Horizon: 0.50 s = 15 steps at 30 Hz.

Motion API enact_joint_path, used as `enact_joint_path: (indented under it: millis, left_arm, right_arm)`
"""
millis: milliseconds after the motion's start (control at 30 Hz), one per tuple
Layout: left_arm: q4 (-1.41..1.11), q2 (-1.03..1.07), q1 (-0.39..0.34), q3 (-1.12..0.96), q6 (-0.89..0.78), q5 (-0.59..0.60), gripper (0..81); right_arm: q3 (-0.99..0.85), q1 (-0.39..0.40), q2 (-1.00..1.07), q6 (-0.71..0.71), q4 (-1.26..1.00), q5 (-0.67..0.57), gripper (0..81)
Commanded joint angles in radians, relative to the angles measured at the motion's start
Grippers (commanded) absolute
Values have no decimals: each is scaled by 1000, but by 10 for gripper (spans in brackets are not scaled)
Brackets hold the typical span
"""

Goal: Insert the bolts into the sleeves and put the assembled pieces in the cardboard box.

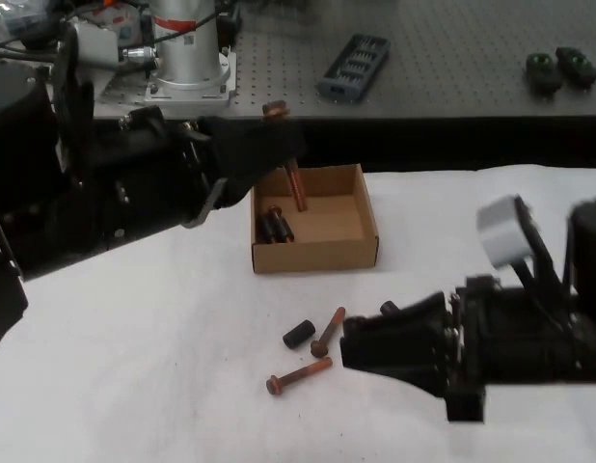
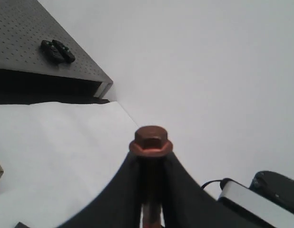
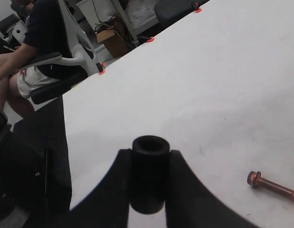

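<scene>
Left gripper [image 2: 151, 160]: clenched on a copper bolt [image 2: 151, 141]. I see the fingers pressing the shank from both sides, with the hex head standing clear above the fingertips. In the high view this gripper [image 1: 271, 147] hangs over the rear left corner of the cardboard box [image 1: 312, 256]. The bolt is held head up and slightly tilted, and its shank reaches down over the box's open interior.

Right gripper [image 3: 149, 164]: clenched on a black sleeve [image 3: 149, 147], gripped across its barrel with the open bore end standing above the fingertips. In the high view this gripper [image 1: 375, 338] sits low in front of the box, off its front right corner, apart from it.

Inside the box, toward its left wall, lie dark sleeved pieces [image 1: 275, 228]. I cannot tell how many.

On the white surface [image 1: 134, 367] in front of the box:
- A loose sleeve [image 1: 298, 334] lies nearest the box.
- A loose bolt [image 1: 327, 331] lies just beside that sleeve, between it and the right gripper.
- A second loose bolt [image 1: 298, 374] lies farther out from the box.

One bolt on the surface also shows in the right wrist view.
</scene>
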Motion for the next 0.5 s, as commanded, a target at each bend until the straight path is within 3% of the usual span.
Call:
enact_joint_path:
  millis: [0,233,467]
  left_arm:
    - [-29,0,-4,-7,-78,2,6]
    - [41,6,-4,-7,-104,18,6]
    - [69,57,-18,-7,-50,173,6]
  right_arm:
    - [36,1,-16,18,-111,-13,7]
    - [52,1,-16,-37,-129,-13,7]
    - [52,1,-3,-51,-121,-4,7]
